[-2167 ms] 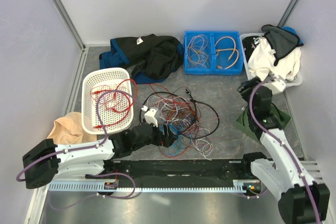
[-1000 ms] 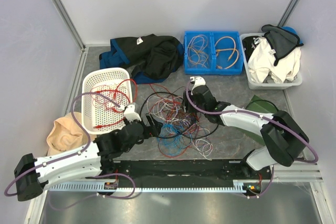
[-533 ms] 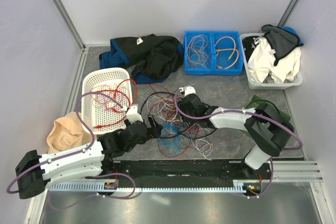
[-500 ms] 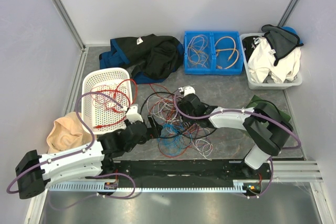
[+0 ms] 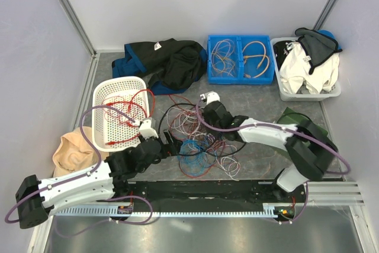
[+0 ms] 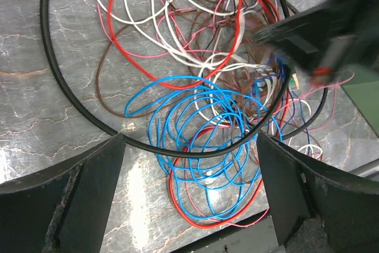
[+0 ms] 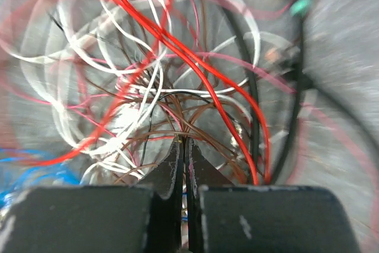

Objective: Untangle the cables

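The cables [image 5: 198,140] lie as a loose tangle of red, white, blue, brown and black wires at the table's middle. My left gripper [image 5: 172,144] hovers at the tangle's left edge. Its fingers stand wide open [image 6: 189,146] over blue loops [image 6: 201,164] and a thick black cable [image 6: 53,69], holding nothing. My right gripper [image 5: 206,124] reaches into the tangle's far side. It is shut [image 7: 183,141], and thin brown wires [image 7: 204,127] converge at its tips. It also shows blurred in the left wrist view, as the right gripper [image 6: 314,34].
A white basket [image 5: 102,96] with red cables sits at the left, beige cloth [image 5: 74,146] beside it. At the back are a dark jacket [image 5: 169,63], a blue bin [image 5: 240,38] with cables and a white tub [image 5: 284,93] of clothes. Green cloth [image 5: 296,117] lies right.
My right gripper has reached into the tangle from the right and snapped shut on the wires. The left gripper has stayed wide open at the tangle's left edge.
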Robot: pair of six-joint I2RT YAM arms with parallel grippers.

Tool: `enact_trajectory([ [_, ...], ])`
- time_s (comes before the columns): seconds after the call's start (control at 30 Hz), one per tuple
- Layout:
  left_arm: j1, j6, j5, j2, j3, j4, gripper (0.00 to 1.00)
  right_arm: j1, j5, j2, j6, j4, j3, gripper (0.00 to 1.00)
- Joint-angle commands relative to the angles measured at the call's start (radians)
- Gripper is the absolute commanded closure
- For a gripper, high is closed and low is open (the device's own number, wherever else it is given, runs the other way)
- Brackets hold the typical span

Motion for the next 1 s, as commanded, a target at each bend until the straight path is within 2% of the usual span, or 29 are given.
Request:
enact_trajectory([
  [0.0, 0.006, -0.001, -0.051, -0.017, 0.019, -0.006, 0.01, 0.002, 0.065, -0.226, -0.051, -0.096, 0.135, 1.0],
  [0.13, 0.008, 0.039, -0.073, -0.029, 0.048, 0.003, 0.01, 0.003, 0.056, -0.375, -0.066, -0.182, 0.273, 1.0],
  [0.33, 0.008, 0.143, -0.139, -0.075, 0.122, 0.055, 0.01, 0.005, 0.013, -0.431, -0.059, -0.328, 0.494, 1.0],
  [0.47, 0.009, 0.257, -0.154, -0.124, 0.137, 0.17, 0.0, 0.008, -0.057, -0.457, -0.025, -0.328, 0.533, 1.0],
  [0.67, 0.009, 0.332, -0.124, -0.166, 0.079, 0.418, 0.0, 0.007, -0.126, -0.493, 0.032, -0.307, 0.474, 1.0],
  [0.7, 0.008, 0.355, -0.105, -0.163, 0.064, 0.531, 0.0, 0.007, -0.148, -0.501, 0.05, -0.293, 0.473, 1.0],
  [0.83, 0.008, 0.465, 0.04, -0.127, 0.016, 0.775, 0.0, 0.008, -0.248, -0.517, 0.082, -0.308, 0.516, 1.0],
  [0.97, 0.009, 0.535, 0.074, -0.069, 0.048, 0.842, 0.0, 0.007, -0.317, -0.538, 0.116, -0.317, 0.505, 1.0],
])
